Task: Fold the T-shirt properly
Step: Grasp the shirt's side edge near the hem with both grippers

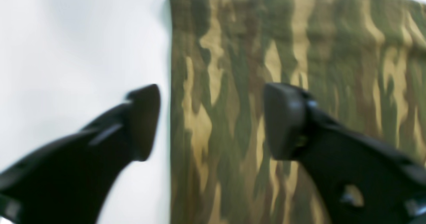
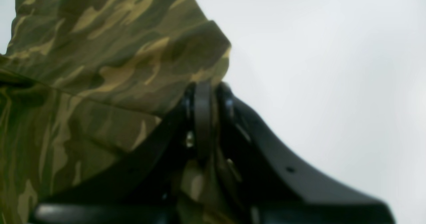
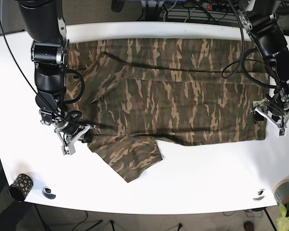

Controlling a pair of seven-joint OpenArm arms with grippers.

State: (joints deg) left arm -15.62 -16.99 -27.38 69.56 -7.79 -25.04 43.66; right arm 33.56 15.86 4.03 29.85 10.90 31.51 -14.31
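T-shirt point(image 3: 173, 96) sleeve pinched by right gripper point(image 2: 203, 97); left gripper point(image 1: 211, 120), spread over the hem, should close squarely before lifting.

Left gripper point(image 1: 213, 120): jaws spread wide, nothing between them, one finger over the T-shirt point(image 1: 299, 67) edge, the other over bare table point(image 1: 66, 51). Pointed down, forearm reaching in from the far corner in base view. Right gripper point(image 2: 208, 94): jaws closed, pinching a fold of the shirt, held low at the sleeve side; arm hangs steeply down from its mount.
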